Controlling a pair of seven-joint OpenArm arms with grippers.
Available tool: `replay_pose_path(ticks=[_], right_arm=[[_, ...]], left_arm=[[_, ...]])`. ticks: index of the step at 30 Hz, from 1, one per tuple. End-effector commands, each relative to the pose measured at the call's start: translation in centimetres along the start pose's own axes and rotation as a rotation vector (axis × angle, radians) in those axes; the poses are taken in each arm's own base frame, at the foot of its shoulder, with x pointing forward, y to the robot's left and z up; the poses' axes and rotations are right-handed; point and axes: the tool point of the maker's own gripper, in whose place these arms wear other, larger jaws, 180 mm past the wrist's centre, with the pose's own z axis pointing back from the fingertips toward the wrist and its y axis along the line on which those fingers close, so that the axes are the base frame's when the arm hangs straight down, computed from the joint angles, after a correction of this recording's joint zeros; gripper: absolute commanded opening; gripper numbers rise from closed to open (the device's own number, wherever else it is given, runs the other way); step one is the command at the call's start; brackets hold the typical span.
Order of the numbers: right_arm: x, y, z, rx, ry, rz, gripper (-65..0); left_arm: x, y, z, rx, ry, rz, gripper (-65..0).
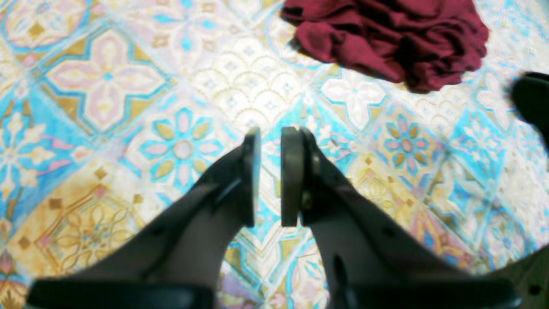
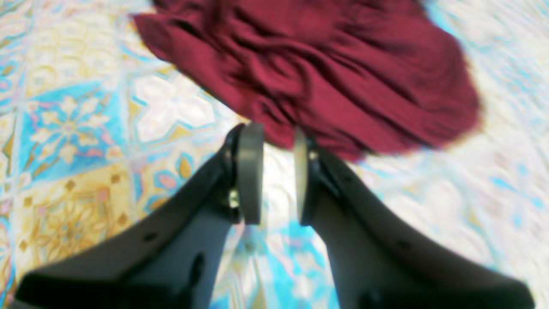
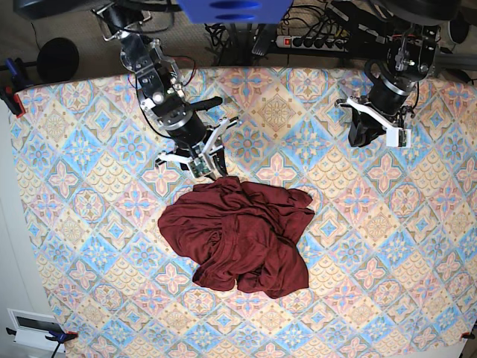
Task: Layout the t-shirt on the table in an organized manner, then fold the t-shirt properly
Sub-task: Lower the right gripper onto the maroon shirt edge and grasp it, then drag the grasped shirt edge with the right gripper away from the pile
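**Maroon tee heaped mid-worktop, both arms empty**

Right pincer (image 3: 215,168): jaws narrowly parted, holding nothing, poised just beside the heap's upper edge. The t-shirt (image 3: 238,235) lies crumpled in deep folds on the patterned worktop (image 3: 74,186). Soft, light knit by the look; likely to drape and slide, so pinch a hem or shoulder edge. Left pincer (image 3: 369,134): slim gap, empty, well apart.

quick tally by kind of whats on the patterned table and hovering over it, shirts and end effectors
t-shirt: 1, dark maroon, crumpled in a heap on the table
end effectors: 2, the left end effector and the right end effector, both with a gap between the pads and nothing in them
total: 3
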Motion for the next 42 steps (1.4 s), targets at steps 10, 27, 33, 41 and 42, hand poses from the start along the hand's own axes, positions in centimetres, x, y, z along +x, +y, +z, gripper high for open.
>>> replay_pose_path(ticks=[10, 27, 33, 41, 42], right_arm=[[3.5, -1.2, -4.8, 0.015, -0.047, 0.108, -52.7], [6.6, -5.6, -9.9, 0.001, -0.024, -0.032, -44.0], [5.9, -5.3, -11.0, 0.002, 0.008, -0.052, -43.9], [4.9, -4.0, -11.4, 0.081, 0.038, -0.024, -45.0], [4.9, -3.5, -11.3, 0.114, 0.039, -0.011, -46.6]], left_arm=[[-1.9, -0.3, 1.2, 0.014, 0.021, 0.043, -56.1], [-3.0, -0.8, 1.4, 0.021, 0.029, 0.092, -56.2], [-2.9, -0.8, 1.3, 0.02, 0.026, 0.092, -56.2], [-2.8, -0.8, 1.3, 0.021, 0.023, 0.091, -56.2], [-2.8, -0.7, 1.3, 0.021, 0.024, 0.088, -56.2]])
